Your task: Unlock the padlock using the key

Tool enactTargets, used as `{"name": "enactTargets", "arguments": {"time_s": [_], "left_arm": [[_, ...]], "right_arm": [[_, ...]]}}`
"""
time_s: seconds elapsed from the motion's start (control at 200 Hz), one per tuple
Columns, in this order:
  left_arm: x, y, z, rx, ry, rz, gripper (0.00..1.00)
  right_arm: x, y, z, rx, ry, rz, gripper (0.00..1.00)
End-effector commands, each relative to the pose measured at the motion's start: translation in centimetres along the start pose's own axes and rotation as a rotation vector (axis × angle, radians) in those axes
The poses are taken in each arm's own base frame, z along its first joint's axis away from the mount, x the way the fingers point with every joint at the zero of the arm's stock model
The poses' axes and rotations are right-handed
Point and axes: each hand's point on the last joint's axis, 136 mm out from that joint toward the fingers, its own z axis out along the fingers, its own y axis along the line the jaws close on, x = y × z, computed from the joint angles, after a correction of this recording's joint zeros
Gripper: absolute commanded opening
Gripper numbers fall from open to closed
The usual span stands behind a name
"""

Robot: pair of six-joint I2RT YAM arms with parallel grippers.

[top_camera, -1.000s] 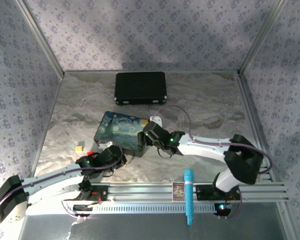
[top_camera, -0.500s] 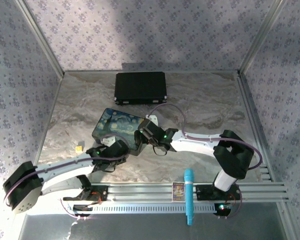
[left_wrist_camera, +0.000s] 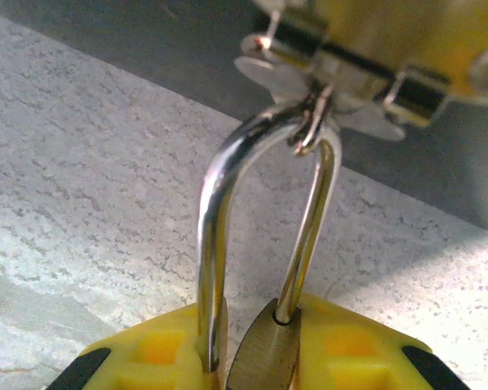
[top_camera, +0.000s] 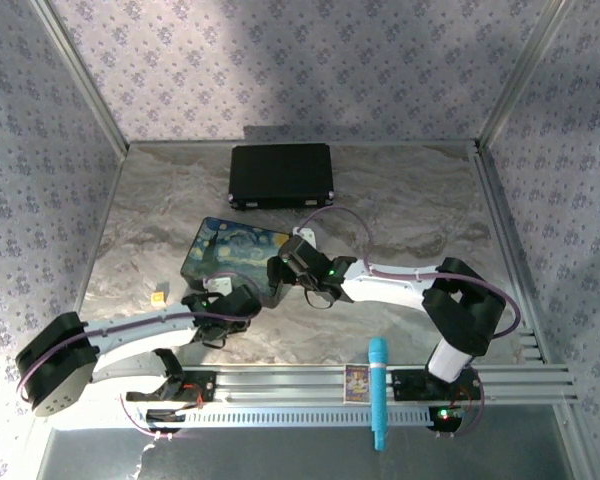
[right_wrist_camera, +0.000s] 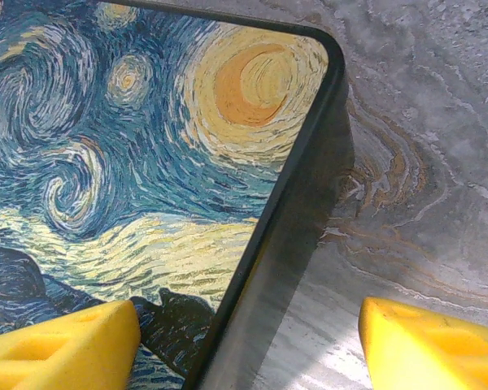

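The padlock's brass body (left_wrist_camera: 264, 361) sits between the yellow fingers (left_wrist_camera: 366, 349) of my left gripper (left_wrist_camera: 256, 357), which is shut on it. Its silver shackle (left_wrist_camera: 214, 211) rises through the metal hasp (left_wrist_camera: 325, 89) on the painted box's front. From above, the left gripper (top_camera: 242, 300) is at the near edge of the painted box (top_camera: 225, 255). My right gripper (right_wrist_camera: 248, 341) is open and straddles the box's right edge (right_wrist_camera: 268, 236), one finger (right_wrist_camera: 65, 345) over the lid and the other over the table. From above, the right gripper (top_camera: 280, 272) is at the box's right side. The key is out of view.
A black case (top_camera: 280, 175) lies at the back of the marble table (top_camera: 410, 215). A small yellow cube (top_camera: 158, 296) sits behind the left arm. A teal cylinder (top_camera: 377, 392) lies across the front rail. Patterned walls close in three sides.
The left gripper has turned at the box's near edge. The right gripper and the painted box have shifted a little to the left.
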Motion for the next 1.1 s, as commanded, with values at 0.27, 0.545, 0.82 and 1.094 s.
{"name": "enactTargets", "arguments": {"time_s": [0.27, 0.545, 0.82, 1.094], "left_arm": [[-0.3, 1.7, -0.7, -0.241, -0.002, 0.173, 0.22], [0.6, -2.5, -0.3, -0.200, -0.023, 0.217, 0.29], [1.7, -4.6, 0.2, -0.218, -0.006, 0.270, 0.20], [1.0, -3.4, -0.8, -0.291, -0.030, 0.309, 0.03]], "right_arm": [[5.8, -6.1, 1.8, 0.181, 0.183, -0.042, 0.73], [6.0, -6.7, 2.0, 0.184, 0.192, -0.031, 0.74], [6.1, -6.9, 2.3, 0.182, 0.192, -0.021, 0.74], [6.2, -7.3, 2.3, 0.188, 0.197, -0.015, 0.75]]}}
